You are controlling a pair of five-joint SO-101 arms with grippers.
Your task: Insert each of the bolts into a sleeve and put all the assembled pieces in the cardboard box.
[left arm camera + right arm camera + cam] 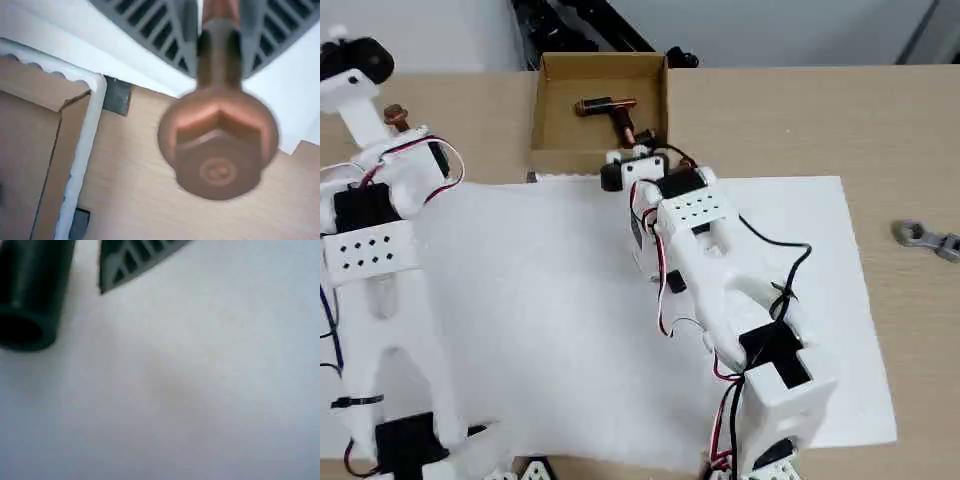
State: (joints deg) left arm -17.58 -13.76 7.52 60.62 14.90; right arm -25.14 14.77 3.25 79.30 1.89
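Bolt [217,150] clamped in left gripper [219,30], sleeve [30,295] by right gripper [625,165].
At ten o'clock in the high view, the left gripper was closed on the copper shank, head outward. Toward twelve, the right gripper hung at the far edge of the white mat [540,300] with the dark sleeve beside it; whether it gripped could not be told. Beyond, at twelve o'clock, the cardboard box [545,100] held two bolt-and-sleeve pieces [605,105].
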